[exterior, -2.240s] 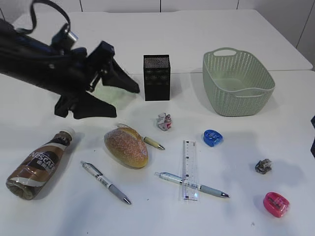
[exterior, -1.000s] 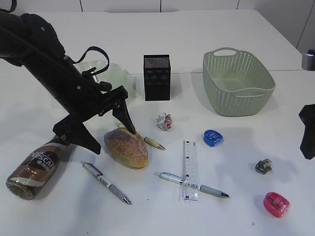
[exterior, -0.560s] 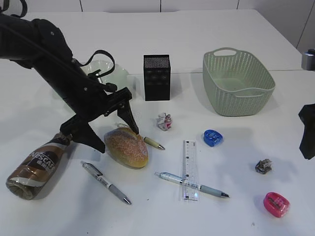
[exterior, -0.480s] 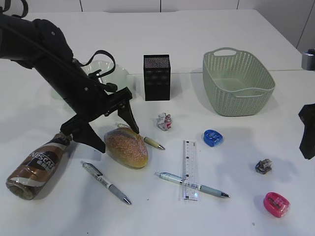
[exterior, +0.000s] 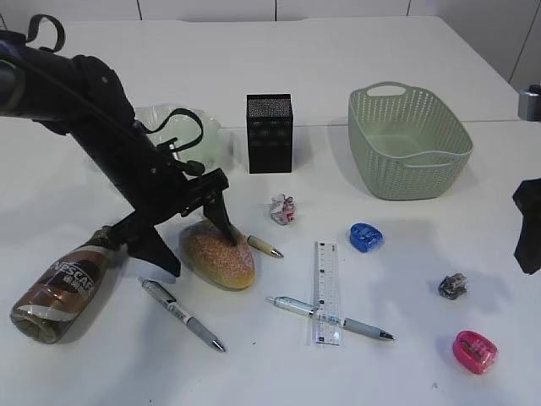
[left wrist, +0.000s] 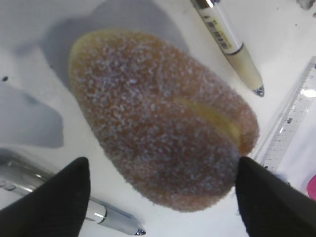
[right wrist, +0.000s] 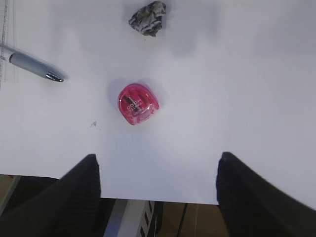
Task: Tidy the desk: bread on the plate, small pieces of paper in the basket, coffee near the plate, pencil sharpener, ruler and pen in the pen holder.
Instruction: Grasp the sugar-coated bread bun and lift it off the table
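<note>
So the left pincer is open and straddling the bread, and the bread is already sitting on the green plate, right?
Not quite. The left pincer is open and straddling the bread, but the bread lies on the bare desk, not on the plate, which stands apart behind the arm. The exterior view shows this.

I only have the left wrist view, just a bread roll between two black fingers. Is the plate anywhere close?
Observer: Yes. The wavy green plate sits just behind the left arm, left of the black mesh pen holder.
Operator: Is the left end effector gripping the bread?
Observer: Not visibly. The left end effector is open, fingers straddling the bread.
Operator: What's the right arm doing?
Observer: The right end effector is open above the desk's near edge, with the pink pencil sharpener ahead of it.
</note>
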{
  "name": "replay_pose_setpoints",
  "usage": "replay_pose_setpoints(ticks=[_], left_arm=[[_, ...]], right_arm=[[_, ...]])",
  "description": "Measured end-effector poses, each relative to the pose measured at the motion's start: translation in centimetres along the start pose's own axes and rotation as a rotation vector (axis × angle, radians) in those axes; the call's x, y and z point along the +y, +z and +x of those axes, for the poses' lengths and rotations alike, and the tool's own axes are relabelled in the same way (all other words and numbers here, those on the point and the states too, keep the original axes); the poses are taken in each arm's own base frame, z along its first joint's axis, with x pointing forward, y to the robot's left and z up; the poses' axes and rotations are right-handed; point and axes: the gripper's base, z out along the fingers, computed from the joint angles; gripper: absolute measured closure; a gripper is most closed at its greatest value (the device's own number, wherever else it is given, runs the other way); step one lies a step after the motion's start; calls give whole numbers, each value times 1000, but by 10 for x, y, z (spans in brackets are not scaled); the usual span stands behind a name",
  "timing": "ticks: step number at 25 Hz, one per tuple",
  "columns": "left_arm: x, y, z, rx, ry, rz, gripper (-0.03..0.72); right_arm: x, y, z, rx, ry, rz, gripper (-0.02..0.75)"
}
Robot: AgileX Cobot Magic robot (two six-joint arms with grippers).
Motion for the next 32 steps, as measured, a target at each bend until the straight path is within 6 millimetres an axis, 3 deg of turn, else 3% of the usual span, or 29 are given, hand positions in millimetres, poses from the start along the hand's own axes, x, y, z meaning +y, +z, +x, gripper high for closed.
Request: replay_pose_setpoints(ticks=[6,21,32], left_arm=[[0,4,-2,0,-10,7,104],[1,9,-5,15,22,5,470],[3,9,1,94,62,-17,502]], right_arm=[[0,0,0,0,0,0,170],[0,0,0,-4,0,0,170],[0,0,0,0,2,0,170]])
